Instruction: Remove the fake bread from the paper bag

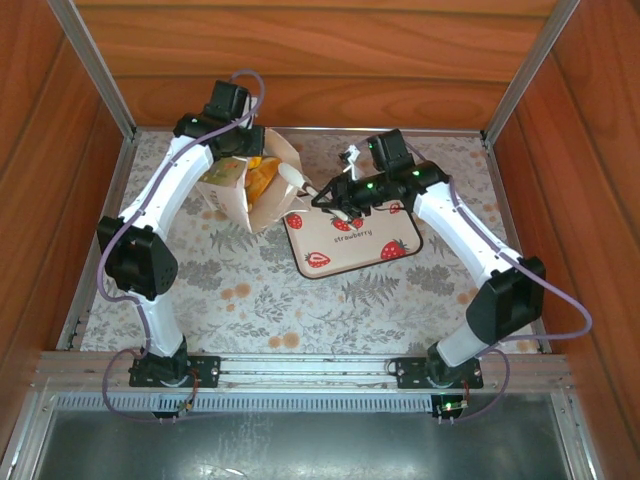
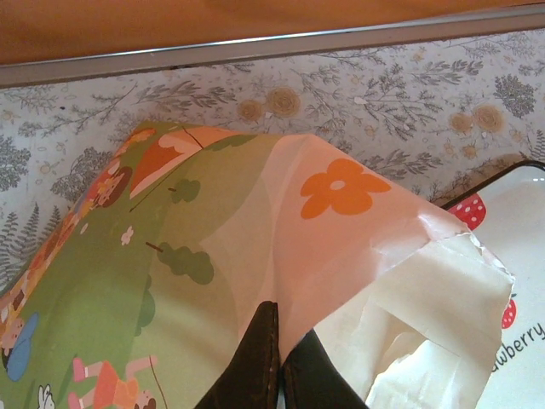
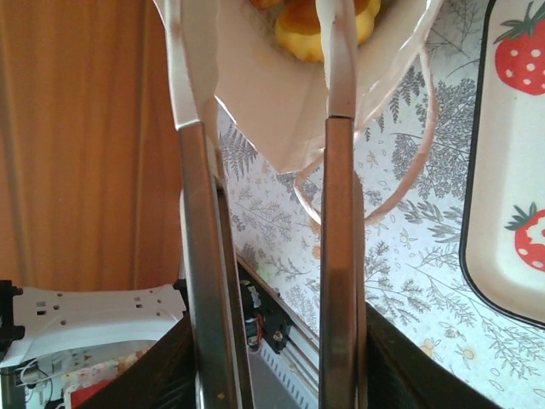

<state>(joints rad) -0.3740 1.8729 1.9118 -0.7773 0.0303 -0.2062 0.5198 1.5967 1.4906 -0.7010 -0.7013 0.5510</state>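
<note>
Reaching step: right gripper (image 1: 320, 206) holding tongs, tips apart, at paper bag (image 2: 213, 256) mouth; left gripper (image 2: 277, 358) clamped on bag wall. Next likely: advance, close on fake bread (image 3: 294, 34).

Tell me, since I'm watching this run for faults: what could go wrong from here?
The tongs in the right gripper stand open at the mouth of the bag; closing might pinch paper, not the bread inside.
The cord handle loops beside them and may snag.
The left gripper pinches just the bag's edge; a tug could tear or topple it.
</note>
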